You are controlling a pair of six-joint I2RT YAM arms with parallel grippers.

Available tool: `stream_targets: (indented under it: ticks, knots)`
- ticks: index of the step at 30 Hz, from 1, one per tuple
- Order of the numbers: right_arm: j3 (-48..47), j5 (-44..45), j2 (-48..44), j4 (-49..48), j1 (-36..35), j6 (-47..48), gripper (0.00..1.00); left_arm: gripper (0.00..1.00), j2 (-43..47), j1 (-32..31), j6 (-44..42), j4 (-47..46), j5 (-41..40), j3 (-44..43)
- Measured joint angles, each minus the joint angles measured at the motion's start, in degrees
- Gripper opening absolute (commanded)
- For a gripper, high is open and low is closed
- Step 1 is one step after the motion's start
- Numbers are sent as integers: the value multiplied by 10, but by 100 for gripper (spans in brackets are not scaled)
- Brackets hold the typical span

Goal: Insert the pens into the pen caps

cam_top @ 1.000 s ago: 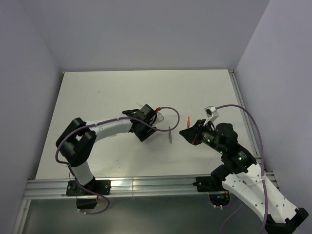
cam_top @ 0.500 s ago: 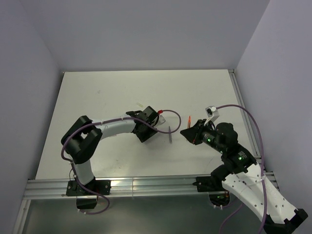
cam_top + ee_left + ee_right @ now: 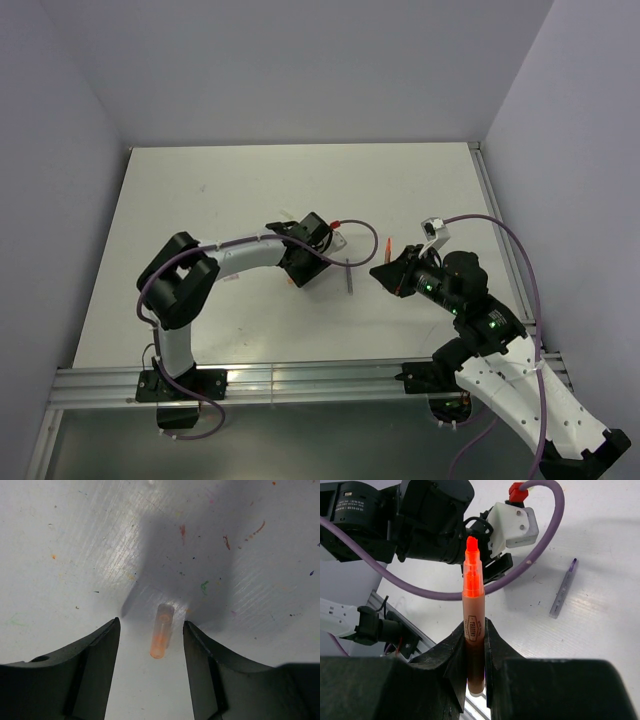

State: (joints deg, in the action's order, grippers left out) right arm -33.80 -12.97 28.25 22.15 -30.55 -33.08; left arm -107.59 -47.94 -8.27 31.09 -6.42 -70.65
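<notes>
Right wrist view: the orange-red pen (image 3: 471, 580) stands between the fingers of the right hand (image 3: 473, 630), which is clenched on its lower barrel. A line of dark print runs lengthwise along the barrel just above the fingers — too small to read with any certainty. The pen's long axis runs straight up the frame, with the bare felt tip uppermost and aimed toward the left arm (image 3: 430, 520). The butt end sticks out below the fingers. To its right the dark purple-grey pen (image 3: 563, 588) lies flat on the tabletop (image 3: 600, 630), its axis slanting from upper right to lower left, apart from both hands.

In the left wrist view the orange cap (image 3: 161, 631) lies on its side on the tabletop between the fingers of the left hand (image 3: 151, 625). Its axis runs nearly up the frame, tilted slightly right, and the near end shows a round rim facing the camera. The left hand is released — its fingers stand either side of the cap with a gap to each. Small ink flecks (image 3: 204, 586) in red, green and orange dot the surface around it.

In the top external view the held pen sits right of centre, tip toward the far wall, and the purple-grey pen lies between the two hands.
</notes>
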Motion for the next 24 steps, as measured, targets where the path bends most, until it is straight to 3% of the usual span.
stream_targets:
  ticks: [9, 15, 18, 20, 24]
  knots:
    - [0, -2, 0, 10, 1, 0, 0, 49, 0, 22, 21, 5, 50, 1]
    - [0, -2, 0, 13, 1, 2, 0, 36, 0, 25, 28, 12, 68, 1]
    - [0, -2, 0, 15, 1, 2, 0, 22, -2, 26, 32, 13, 68, 1]
    - [0, -2, 0, 15, 2, 2, 0, 17, -2, 28, 32, 13, 68, 1]
    - [0, -2, 0, 16, 2, 2, 0, 22, -6, 29, 35, 19, 70, -4]
